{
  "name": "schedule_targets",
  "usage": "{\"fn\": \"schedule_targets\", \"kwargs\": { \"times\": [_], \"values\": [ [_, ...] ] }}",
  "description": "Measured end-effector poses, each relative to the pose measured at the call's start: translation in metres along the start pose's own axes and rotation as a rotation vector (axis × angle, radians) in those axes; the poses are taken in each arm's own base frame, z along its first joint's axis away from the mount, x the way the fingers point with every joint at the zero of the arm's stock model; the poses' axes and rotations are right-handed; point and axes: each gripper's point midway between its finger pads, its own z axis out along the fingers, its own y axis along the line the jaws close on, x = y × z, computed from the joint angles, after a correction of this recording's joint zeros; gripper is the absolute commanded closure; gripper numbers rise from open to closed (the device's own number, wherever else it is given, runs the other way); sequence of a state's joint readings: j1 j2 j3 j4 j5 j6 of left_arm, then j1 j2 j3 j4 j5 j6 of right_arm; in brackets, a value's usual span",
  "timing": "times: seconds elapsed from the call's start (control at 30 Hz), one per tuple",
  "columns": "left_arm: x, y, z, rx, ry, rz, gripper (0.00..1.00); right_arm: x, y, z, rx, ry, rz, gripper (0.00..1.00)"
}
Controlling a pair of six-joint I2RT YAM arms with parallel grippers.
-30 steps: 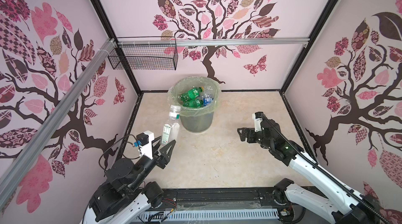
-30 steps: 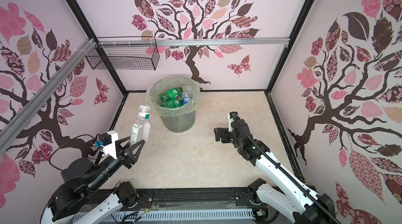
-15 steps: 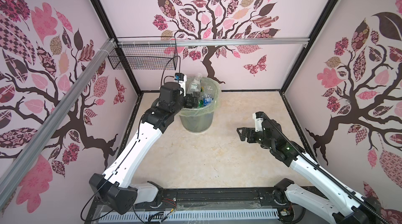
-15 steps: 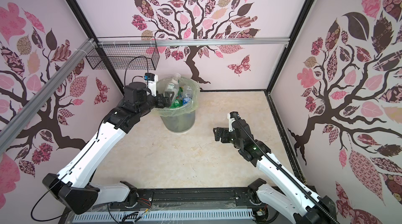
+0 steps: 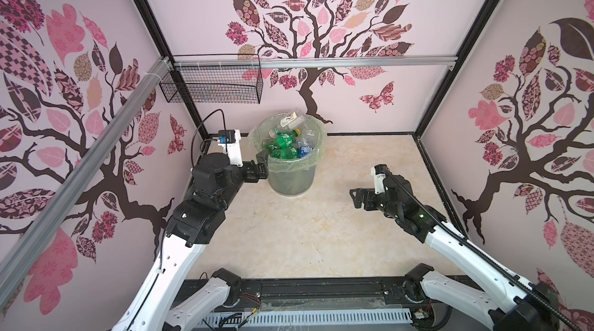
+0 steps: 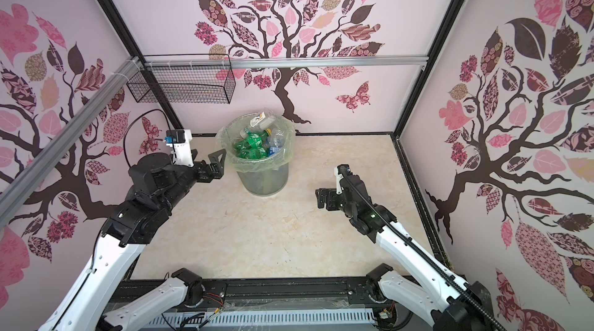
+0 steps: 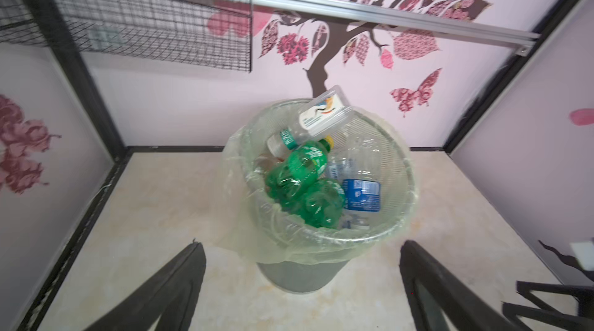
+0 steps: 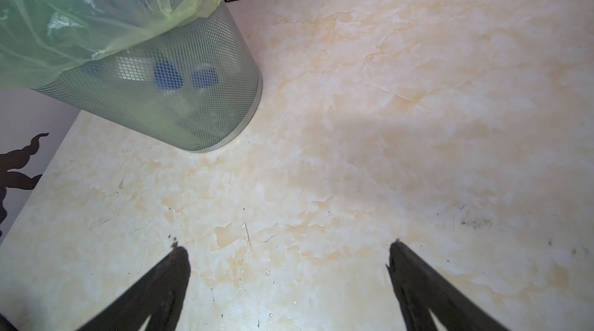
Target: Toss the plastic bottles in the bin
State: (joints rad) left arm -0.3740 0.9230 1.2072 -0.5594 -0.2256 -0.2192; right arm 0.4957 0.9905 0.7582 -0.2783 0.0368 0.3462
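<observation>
Beside the bin (image 5: 291, 181), the left hand (image 5: 262, 165) hangs spread wide and empty; the right hand (image 5: 355, 199) gapes empty too.

Bin (image 8: 180, 94): fine grey mesh; liner (image 8: 80, 17): glossy thin film; bottles (image 7: 302, 178): crumpled shiny plastic.

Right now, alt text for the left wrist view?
A bag-lined bin on a beige floor holds green bottles, a blue-labelled bottle and a white-labelled bottle propped on its far rim. The left tool, open and empty, frames it; a black wire basket hangs behind.
</observation>
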Motion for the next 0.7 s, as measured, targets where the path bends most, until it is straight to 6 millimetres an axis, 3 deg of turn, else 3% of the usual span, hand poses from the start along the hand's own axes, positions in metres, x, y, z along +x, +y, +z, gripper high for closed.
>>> {"fn": "schedule_targets", "kwargs": {
  "times": [0.1, 0.2, 0.43, 0.6, 0.7],
  "values": [
    [0.03, 0.042, 0.018, -0.14, 0.041, -0.055, 0.02, -0.018, 0.001, 0.005, 0.013, -0.036, -0.018, 0.0],
    [0.066, 0.079, 0.039, -0.285, 0.106, -0.093, 0.02, -0.041, -0.012, 0.013, 0.041, -0.095, 0.001, 0.0],
    [0.118, 0.112, 0.083, -0.44, 0.132, -0.03, 0.02, -0.083, -0.093, 0.028, 0.216, -0.25, 0.101, 0.0],
    [0.171, 0.135, 0.099, -0.533, 0.187, 0.07, 0.02, -0.069, -0.161, 0.039, 0.414, -0.303, 0.112, 0.0],
    [0.185, 0.144, 0.104, -0.555, 0.17, 0.095, 0.02, -0.047, -0.19, 0.044, 0.51, -0.312, 0.109, 0.0]
  ]
}}
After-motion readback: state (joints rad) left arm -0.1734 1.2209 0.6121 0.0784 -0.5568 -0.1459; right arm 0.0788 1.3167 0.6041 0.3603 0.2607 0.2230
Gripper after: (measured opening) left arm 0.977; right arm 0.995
